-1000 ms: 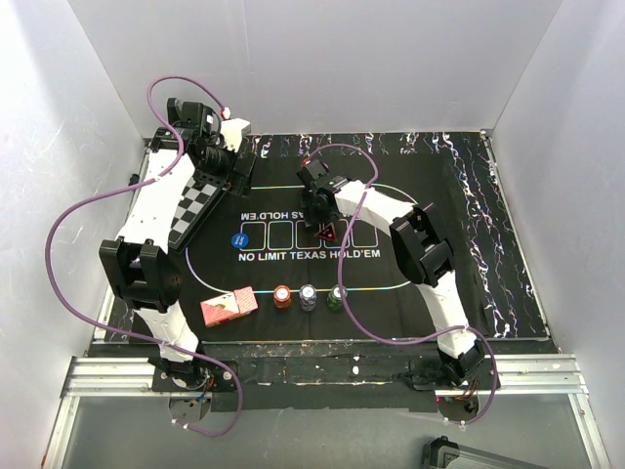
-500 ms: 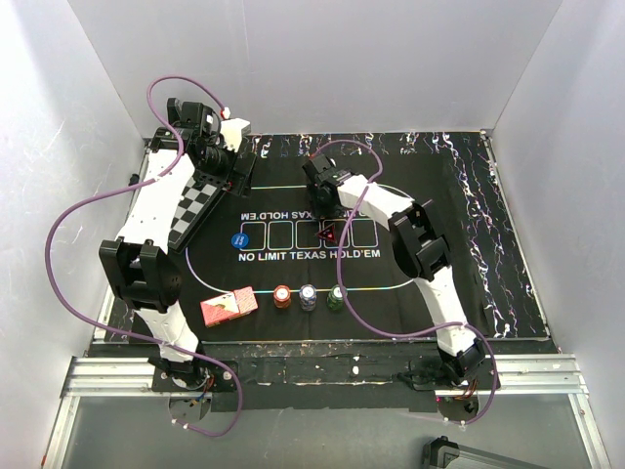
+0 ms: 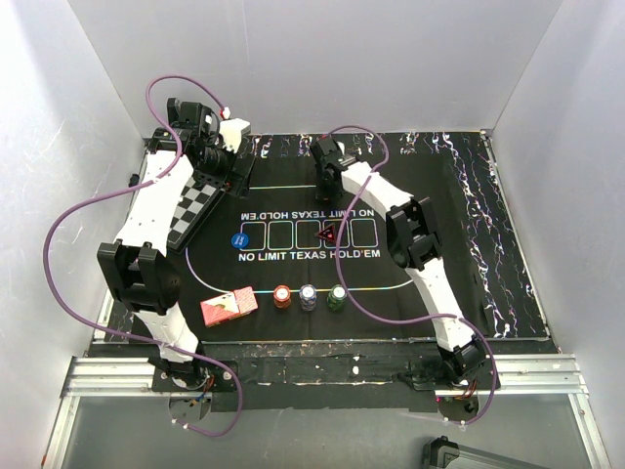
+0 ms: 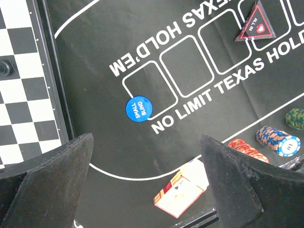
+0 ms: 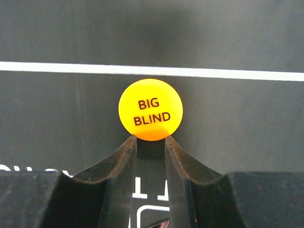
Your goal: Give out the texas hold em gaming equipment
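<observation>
Risking a nudge: right tool (image 5: 149, 139), half-parted, empty, tips at 6 o'clock of yellow disc (image 5: 150, 109); any advance would shove it astray.

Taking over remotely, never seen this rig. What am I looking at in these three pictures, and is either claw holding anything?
Two robot arms, left and right, each end in a two-finger gripper. The overhead picture looks down from behind them. The other two come from wrist cameras, so the dark shapes at the bottom are each arm's own fingers. On the poker mat lie a blue small-blind disc, a dark-red triangle marker, a pack of cards and chip stacks in red, blue-white and green. A chessboard sits at the left. The left gripper hovers wide open, holding nothing. The right gripper has its jaws a narrow gap apart. The yellow big-blind disc lies on the mat just past its fingertips, not gripped.
</observation>
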